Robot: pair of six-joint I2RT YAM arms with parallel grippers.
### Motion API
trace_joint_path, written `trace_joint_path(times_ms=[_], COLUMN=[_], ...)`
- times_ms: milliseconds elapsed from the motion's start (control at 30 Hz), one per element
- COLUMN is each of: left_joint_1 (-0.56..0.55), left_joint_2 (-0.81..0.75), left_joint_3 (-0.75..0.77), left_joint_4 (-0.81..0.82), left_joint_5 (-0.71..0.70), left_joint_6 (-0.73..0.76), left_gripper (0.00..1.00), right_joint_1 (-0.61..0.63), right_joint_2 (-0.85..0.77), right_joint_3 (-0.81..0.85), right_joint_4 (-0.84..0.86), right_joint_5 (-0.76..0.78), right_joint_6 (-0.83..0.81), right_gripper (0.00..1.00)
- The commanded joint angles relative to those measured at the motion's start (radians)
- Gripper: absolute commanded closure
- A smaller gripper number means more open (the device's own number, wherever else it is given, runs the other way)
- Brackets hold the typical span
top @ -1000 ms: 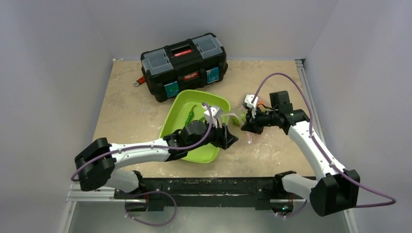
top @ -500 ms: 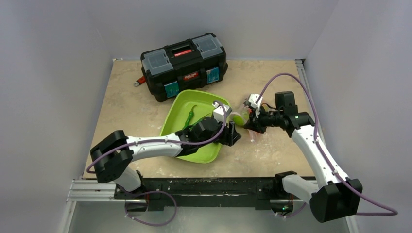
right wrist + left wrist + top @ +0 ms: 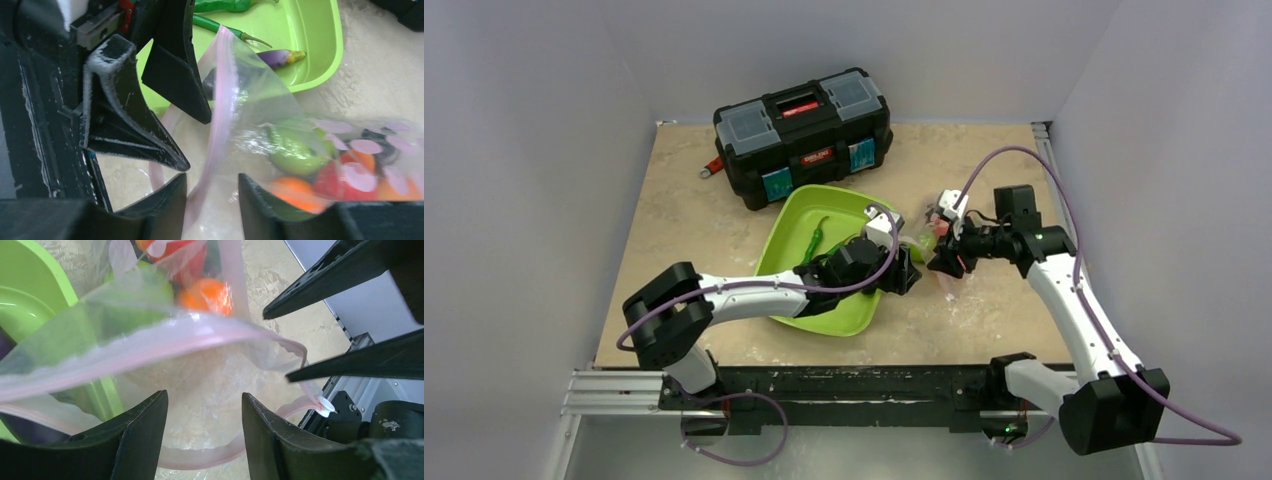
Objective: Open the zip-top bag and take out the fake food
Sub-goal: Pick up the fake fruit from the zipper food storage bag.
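Note:
The zip-top bag lies between my two grippers, just right of the tray, its mouth open. In the right wrist view its pink zip strip runs loosely through the gap of my open right gripper. Fake food shows inside the bag: a lime, an orange and a strawberry. My left gripper is open at the bag's mouth, with the lower lip of the strip curving under its gap. An eggplant and a green chili pepper lie in the tray.
The lime-green tray sits under the left forearm. A black toolbox stands behind it, a red-handled tool at its left end. Grey walls close in the table on three sides.
My right gripper has opened off the pink zip strip. The left arm has reached further right, up to the bag's mouth, and its jaws have narrowed somewhat.

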Motion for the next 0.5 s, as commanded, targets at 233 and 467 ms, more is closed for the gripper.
trace_joint_path(times_ms=[233, 467], left_joint_1=[0.017, 0.018], left_joint_2=[0.032, 0.035], left_joint_3=[0.019, 0.008], left_joint_4=[0.103, 0.121], left_joint_5=[0.055, 0.07], left_joint_6=[0.01, 0.012], left_gripper=[0.45, 0.45], right_joint_1=[-0.157, -0.231], right_joint_2=[0.043, 0.1], right_joint_3=[0.201, 0.283], right_joint_4=[-0.233, -0.247], right_joint_5=[-0.093, -0.079], right_joint_6=[-0.176, -0.19], right_gripper=[0.3, 0.27])
